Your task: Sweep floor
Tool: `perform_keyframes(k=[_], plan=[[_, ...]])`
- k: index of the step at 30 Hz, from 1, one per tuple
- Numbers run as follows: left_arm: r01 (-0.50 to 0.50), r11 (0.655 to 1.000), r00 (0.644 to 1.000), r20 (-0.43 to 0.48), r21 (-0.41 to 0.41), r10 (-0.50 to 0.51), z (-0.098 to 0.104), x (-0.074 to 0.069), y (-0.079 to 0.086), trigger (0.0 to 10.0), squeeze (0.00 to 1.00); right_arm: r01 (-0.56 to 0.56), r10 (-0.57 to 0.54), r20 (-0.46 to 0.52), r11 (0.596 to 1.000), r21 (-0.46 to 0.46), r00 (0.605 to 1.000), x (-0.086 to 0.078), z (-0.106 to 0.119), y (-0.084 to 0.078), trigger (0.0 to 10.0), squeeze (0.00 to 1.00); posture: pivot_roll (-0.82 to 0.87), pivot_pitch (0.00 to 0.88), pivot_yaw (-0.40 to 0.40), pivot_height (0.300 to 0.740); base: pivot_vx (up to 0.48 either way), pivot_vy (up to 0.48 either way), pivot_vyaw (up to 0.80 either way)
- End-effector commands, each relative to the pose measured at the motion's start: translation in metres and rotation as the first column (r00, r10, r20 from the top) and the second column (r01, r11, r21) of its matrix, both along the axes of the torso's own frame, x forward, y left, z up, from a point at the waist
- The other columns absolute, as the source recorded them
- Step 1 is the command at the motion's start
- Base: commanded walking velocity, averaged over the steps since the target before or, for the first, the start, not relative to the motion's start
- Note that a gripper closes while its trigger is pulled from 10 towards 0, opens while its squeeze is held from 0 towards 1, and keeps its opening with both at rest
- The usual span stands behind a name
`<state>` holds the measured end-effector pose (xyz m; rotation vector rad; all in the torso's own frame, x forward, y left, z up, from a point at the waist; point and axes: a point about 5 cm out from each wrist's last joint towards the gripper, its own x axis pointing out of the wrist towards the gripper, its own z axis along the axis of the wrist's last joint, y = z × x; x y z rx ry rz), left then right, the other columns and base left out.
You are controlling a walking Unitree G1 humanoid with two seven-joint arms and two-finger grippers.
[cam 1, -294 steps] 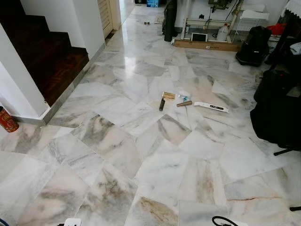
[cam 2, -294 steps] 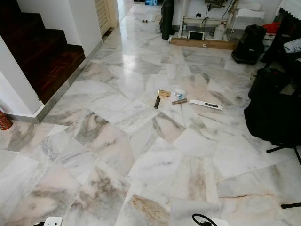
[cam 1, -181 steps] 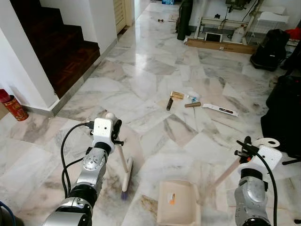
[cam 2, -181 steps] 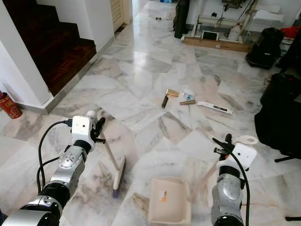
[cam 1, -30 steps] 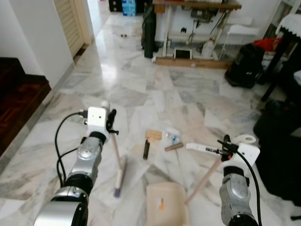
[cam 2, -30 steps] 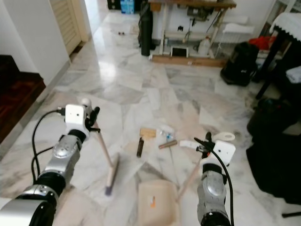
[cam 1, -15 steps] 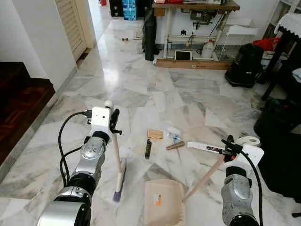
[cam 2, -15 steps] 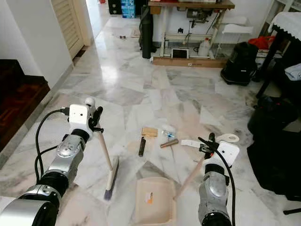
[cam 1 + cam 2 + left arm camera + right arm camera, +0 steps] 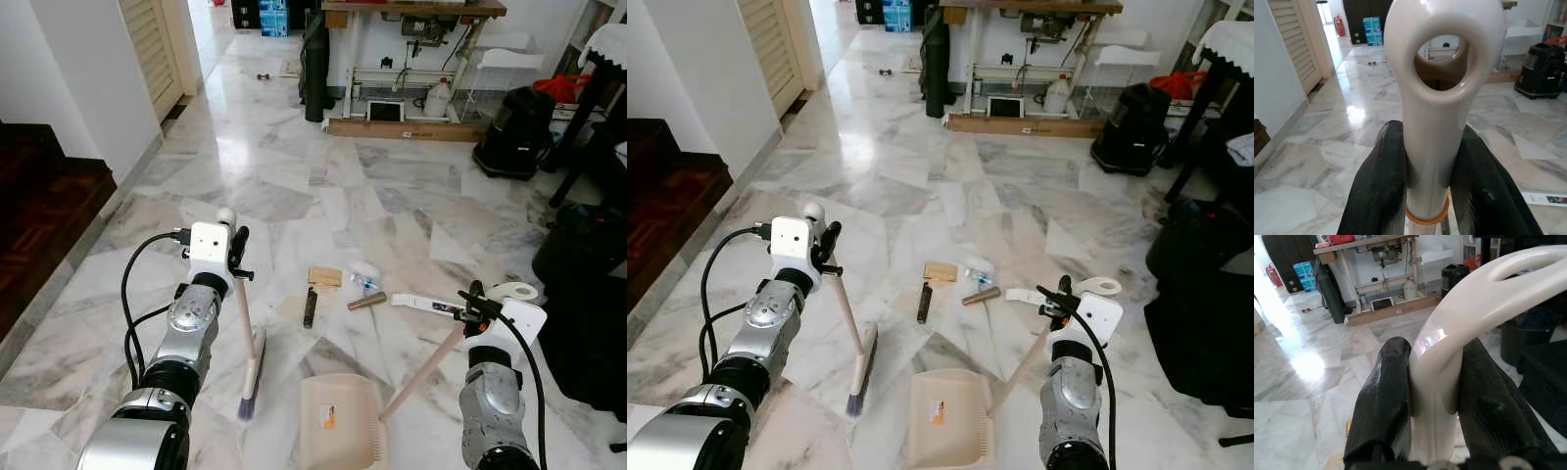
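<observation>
My left gripper (image 9: 238, 262) is shut on the cream handle of a broom (image 9: 251, 377). The broom's head rests on the marble floor, left of the litter. In the left wrist view the looped handle end (image 9: 1440, 73) stands between the two black fingers (image 9: 1382, 181). My right gripper (image 9: 471, 307) is shut on the slanting handle of a cream dustpan (image 9: 339, 423), which lies flat on the floor in front of me. Litter sits just beyond both: a tan block (image 9: 324, 276), a dark stick (image 9: 310, 306), a brown cylinder (image 9: 366, 301) and a white strip (image 9: 425, 305).
Dark wooden stairs (image 9: 44, 201) and a white wall stand on the left. Black bags (image 9: 588, 284) crowd the right side. A workbench (image 9: 416, 12), a wooden plank (image 9: 402, 129) and a black vacuum (image 9: 511, 145) are at the back. Open marble floor lies between.
Since the earliest frames both arms have come up holding broom and dustpan, and I have walked up to the litter. In the last second the view has only shifted slightly.
</observation>
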<state>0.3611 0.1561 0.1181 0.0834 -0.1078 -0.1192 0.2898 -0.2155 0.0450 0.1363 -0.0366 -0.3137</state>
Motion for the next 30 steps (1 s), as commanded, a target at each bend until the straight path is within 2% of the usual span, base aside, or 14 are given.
perform_keyframes(k=[1,5,30], plan=[[0.004,1.000,0.999,0.054,0.007,-0.005,0.0118,0.0030,0.0007,10.0,0.00,-0.001,0.002,0.045,1.000,-0.004,0.999,0.0044,0.0083,0.0003,10.0,0.00,0.08,0.000,0.000,0.740,0.000,0.000,0.00],[0.001,1.000,0.999,0.054,0.004,-0.002,0.0119,0.0031,0.0013,10.0,0.00,-0.001,0.001,0.044,1.000,-0.004,0.999,0.0039,0.0080,0.0003,10.0,0.00,0.08,0.000,-0.002,0.740,0.000,0.000,0.00],[0.002,1.000,0.999,0.054,0.002,-0.003,0.0113,0.0025,0.0026,10.0,0.00,-0.011,0.011,0.036,1.000,-0.005,0.999,0.0035,0.0064,0.0015,10.0,0.00,0.08,0.000,-0.004,0.740,0.294,0.000,0.00]])
